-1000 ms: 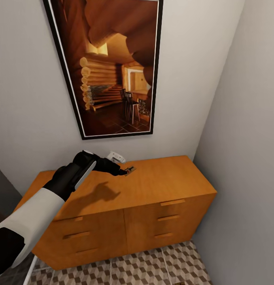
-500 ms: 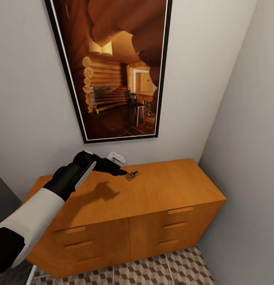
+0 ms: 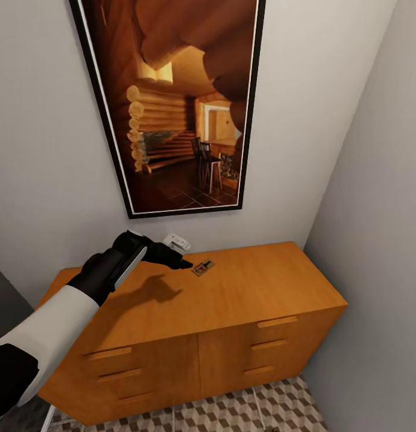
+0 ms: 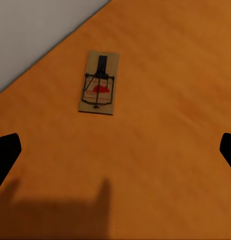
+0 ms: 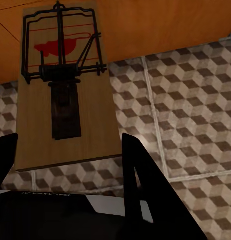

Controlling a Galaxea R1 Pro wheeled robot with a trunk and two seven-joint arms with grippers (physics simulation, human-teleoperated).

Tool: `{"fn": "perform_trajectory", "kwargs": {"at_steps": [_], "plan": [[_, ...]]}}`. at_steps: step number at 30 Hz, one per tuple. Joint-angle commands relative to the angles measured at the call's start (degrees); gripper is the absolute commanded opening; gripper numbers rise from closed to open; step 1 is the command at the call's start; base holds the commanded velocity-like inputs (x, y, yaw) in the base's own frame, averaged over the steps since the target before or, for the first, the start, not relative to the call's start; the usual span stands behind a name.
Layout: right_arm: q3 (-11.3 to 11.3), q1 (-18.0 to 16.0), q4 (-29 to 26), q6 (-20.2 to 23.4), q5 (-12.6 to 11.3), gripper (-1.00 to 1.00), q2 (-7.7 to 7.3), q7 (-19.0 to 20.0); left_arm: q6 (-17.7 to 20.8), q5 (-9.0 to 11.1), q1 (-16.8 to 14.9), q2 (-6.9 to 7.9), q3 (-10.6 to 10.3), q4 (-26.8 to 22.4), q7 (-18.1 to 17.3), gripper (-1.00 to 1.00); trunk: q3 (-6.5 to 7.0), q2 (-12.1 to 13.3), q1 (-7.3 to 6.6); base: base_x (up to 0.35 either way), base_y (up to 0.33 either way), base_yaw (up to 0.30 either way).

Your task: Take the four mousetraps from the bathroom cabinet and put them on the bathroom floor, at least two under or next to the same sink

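One mousetrap (image 3: pixel 203 267) lies flat on the top of the orange-brown cabinet (image 3: pixel 250 288), near the back wall. My left gripper (image 3: pixel 185 264) hovers just short of it, a small gap between them. In the left wrist view the same mousetrap (image 4: pixel 99 82) lies ahead of the left gripper (image 4: pixel 115 155), whose fingertips (image 4: pixel 5 155) stand wide apart and open with nothing between them. A second mousetrap (image 5: pixel 65 90) sits between the dark fingers (image 5: pixel 140 170) of my right gripper (image 5: pixel 68 145), which is shut on it, above the cube-patterned bathroom floor (image 5: pixel 185 110).
A large framed picture (image 3: pixel 171 102) hangs on the wall above the cabinet. The small white piece at my left hand is part of the gripper. A side wall (image 3: pixel 376 240) closes in at the right. Cube-patterned tiles (image 3: pixel 232 414) run along the cabinet's front.
The head view has shifted, so the cabinet sits further right in the picture. My left fingertips, at the trap's edge a second ago, now stand a little back from it.
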Motion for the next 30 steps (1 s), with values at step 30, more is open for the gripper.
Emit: {"fn": "perform_trajectory", "kwargs": {"at_steps": [30], "plan": [[0.25, -0.05, 0.06, 1.0, -0.82, -1.0, 0.14, 0.44, -3.76, 0.64, -0.08, -0.44, -2.63, 2.33, 0.02, 1.0, -0.12, -0.12, 0.03, 0.038, 0.0, 0.0]]}}
